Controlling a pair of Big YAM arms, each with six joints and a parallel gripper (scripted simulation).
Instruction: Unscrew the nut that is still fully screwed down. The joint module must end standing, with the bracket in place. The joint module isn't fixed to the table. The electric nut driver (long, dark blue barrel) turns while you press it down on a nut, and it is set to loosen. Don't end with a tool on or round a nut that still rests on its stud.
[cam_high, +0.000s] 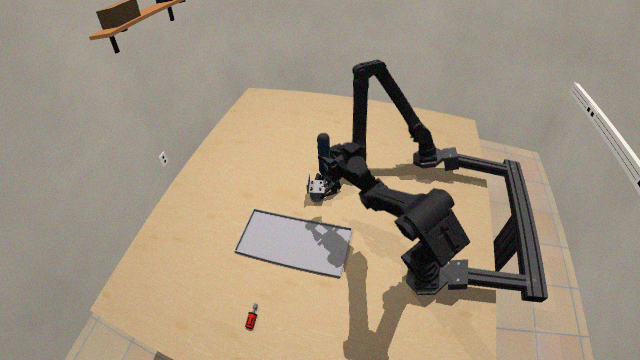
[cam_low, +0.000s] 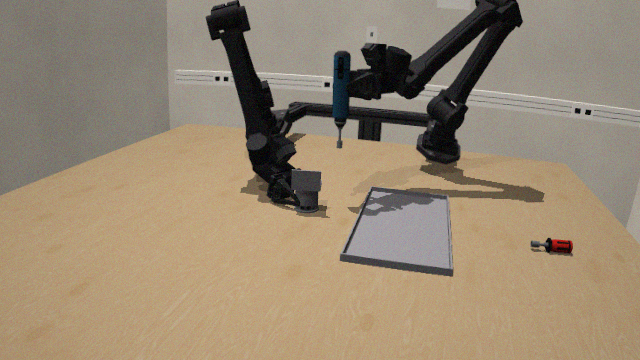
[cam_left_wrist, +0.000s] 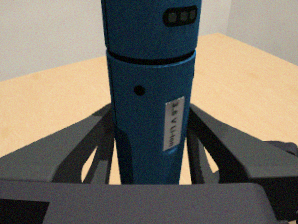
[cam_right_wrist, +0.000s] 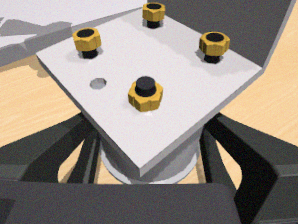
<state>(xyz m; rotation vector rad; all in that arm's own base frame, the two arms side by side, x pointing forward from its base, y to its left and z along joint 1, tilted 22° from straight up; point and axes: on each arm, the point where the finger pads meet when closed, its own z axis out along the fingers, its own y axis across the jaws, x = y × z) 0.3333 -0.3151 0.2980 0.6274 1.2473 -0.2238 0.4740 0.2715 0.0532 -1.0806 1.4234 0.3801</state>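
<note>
Beside the pale grey rectangular tray: dark blue electric nut driver, upright, pinched by left fingers; grey cylindrical joint module, standing, pinched by right fingers.

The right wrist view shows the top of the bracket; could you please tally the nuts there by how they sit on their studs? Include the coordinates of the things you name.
Raised nuts, up near the stud tops (cam_right_wrist: 87, 40) (cam_right_wrist: 153, 12) (cam_right_wrist: 214, 44): 3
Nut screwed down against the bracket, stud standing proud (cam_right_wrist: 145, 98): 1
Total: 4

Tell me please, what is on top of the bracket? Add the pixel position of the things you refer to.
On the bracket (cam_high: 314, 184) (cam_low: 306, 180) (cam_right_wrist: 120, 65) sit four yellow nuts: three raised, the nearest (cam_right_wrist: 145, 96) seated low, its stud poking through. One open hole shows. The nuts cover the plate directly beneath them.
</note>
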